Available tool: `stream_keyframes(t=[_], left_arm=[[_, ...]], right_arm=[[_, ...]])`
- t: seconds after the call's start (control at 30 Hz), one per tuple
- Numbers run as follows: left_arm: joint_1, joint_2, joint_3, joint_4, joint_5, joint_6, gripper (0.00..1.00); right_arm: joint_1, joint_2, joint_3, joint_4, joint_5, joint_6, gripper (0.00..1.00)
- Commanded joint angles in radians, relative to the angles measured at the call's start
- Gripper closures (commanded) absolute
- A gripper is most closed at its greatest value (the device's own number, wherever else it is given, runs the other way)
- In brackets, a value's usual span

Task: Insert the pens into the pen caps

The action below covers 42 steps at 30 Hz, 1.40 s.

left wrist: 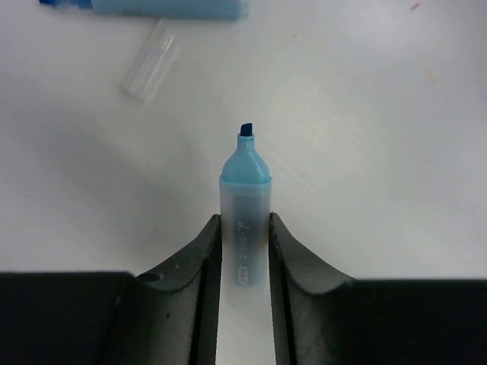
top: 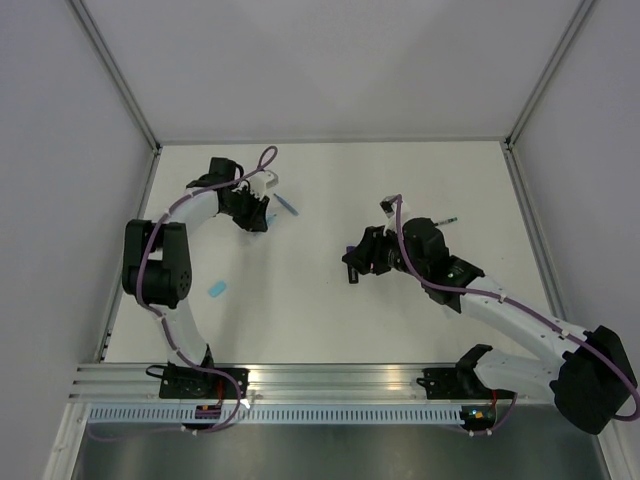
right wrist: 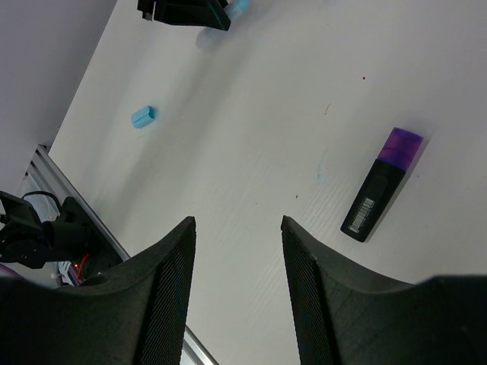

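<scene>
My left gripper [left wrist: 245, 218] is shut on the stubby light blue marker [left wrist: 245, 182], whose bare chisel tip points away from me, above the table. It sits left of centre in the top view [top: 257, 214]. A clear slim cap [left wrist: 151, 60] and a blue pen-like body [left wrist: 167, 7] lie just beyond it. A light blue cap [top: 216, 290] lies alone at the left, and also shows in the right wrist view [right wrist: 143, 116]. My right gripper [right wrist: 237, 220] is open and empty above the table. The black-and-purple marker [right wrist: 380, 187] lies below it. The thin dark green pen [top: 447, 220] lies behind the right arm.
The blue pen-like item shows in the top view [top: 288, 206], just right of the left gripper. Grey walls enclose the white table [top: 320, 330] on three sides. An aluminium rail [top: 330, 378] runs along the near edge by the arm bases.
</scene>
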Motion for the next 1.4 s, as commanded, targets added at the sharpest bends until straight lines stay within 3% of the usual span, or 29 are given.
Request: stream_keyframes(t=[0.0, 0.13, 0.3, 0.33, 0.43, 0.6, 0.8, 1.03, 1.27, 1.37], left_arm=[[-0.006, -0.152, -0.052, 0.162, 0.21, -0.25, 0.98], [-0.019, -0.264, -0.159, 0.331, 0.295, -0.527, 0.98], [-0.085, -0.434, -0.302, 0.657, 0.335, -0.856, 0.98], [-0.123, -0.457, -0.351, 0.702, 0.314, -0.958, 0.98], [-0.244, -0.543, -0.441, 0.843, 0.191, -1.083, 0.98], [-0.458, -0.608, -0.497, 0.952, -0.037, -1.188, 0.98], [-0.59, -0.597, -0.492, 0.966, -0.208, -1.202, 0.98], [-0.642, -0.577, -0.512, 1.014, -0.271, -1.254, 0.98], [-0.694, -0.556, -0.503, 1.048, -0.296, -1.286, 0.98], [-0.707, -0.547, -0.5, 1.051, -0.299, -1.295, 0.98]], right_arm=[[-0.001, -0.042, -0.033, 0.125, -0.002, 0.0, 0.44], [-0.001, -0.045, -0.059, 0.167, 0.021, 0.0, 0.43], [0.008, -0.02, -0.088, 0.263, -0.019, 0.011, 0.43], [0.011, -0.022, -0.093, 0.273, -0.018, 0.009, 0.43], [0.042, -0.046, -0.105, 0.296, 0.017, -0.012, 0.42], [0.102, -0.057, -0.11, 0.293, 0.163, -0.028, 0.41], [0.128, -0.083, -0.108, 0.264, 0.284, -0.026, 0.41], [0.137, -0.109, -0.114, 0.233, 0.418, -0.031, 0.43], [0.142, -0.076, -0.105, 0.239, 0.412, -0.038, 0.54], [0.143, -0.082, -0.113, 0.25, 0.413, -0.041, 0.64]])
